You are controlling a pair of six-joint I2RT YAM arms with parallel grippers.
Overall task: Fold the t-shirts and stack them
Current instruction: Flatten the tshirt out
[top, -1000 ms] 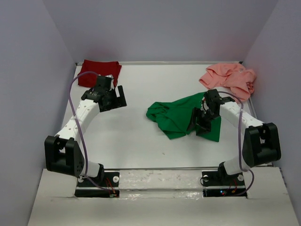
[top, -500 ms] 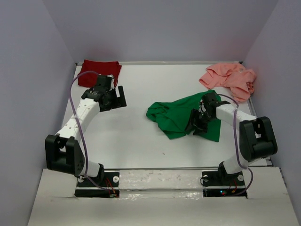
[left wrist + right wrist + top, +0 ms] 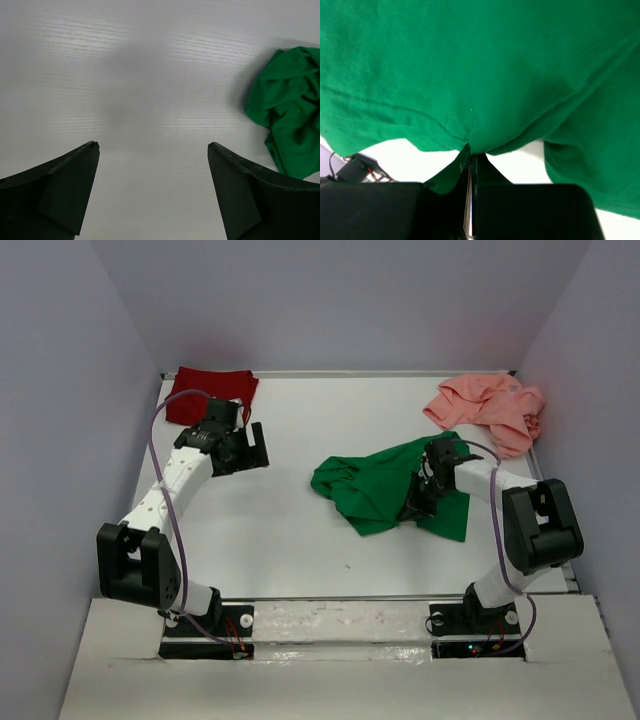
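Observation:
A bright green t-shirt point(image 3: 375, 490) lies crumpled right of the table's middle; it fills the right wrist view point(image 3: 480, 75) and shows at the right edge of the left wrist view point(image 3: 292, 112). My right gripper point(image 3: 420, 505) is shut, pinching the green shirt's near hem point(image 3: 471, 155). A dark red t-shirt point(image 3: 205, 392) lies folded in the far left corner. A salmon pink t-shirt point(image 3: 487, 408) is bunched in the far right corner. My left gripper point(image 3: 250, 448) hangs open over bare table just in front of the red shirt, its fingers point(image 3: 60, 185) wide apart and empty.
White table point(image 3: 290, 530) with a raised rim, closed in by grey walls left, right and behind. Both arm bases stand at the near edge.
My right gripper has dropped onto the green shirt's near right part and shut on the cloth. The left arm has barely moved.

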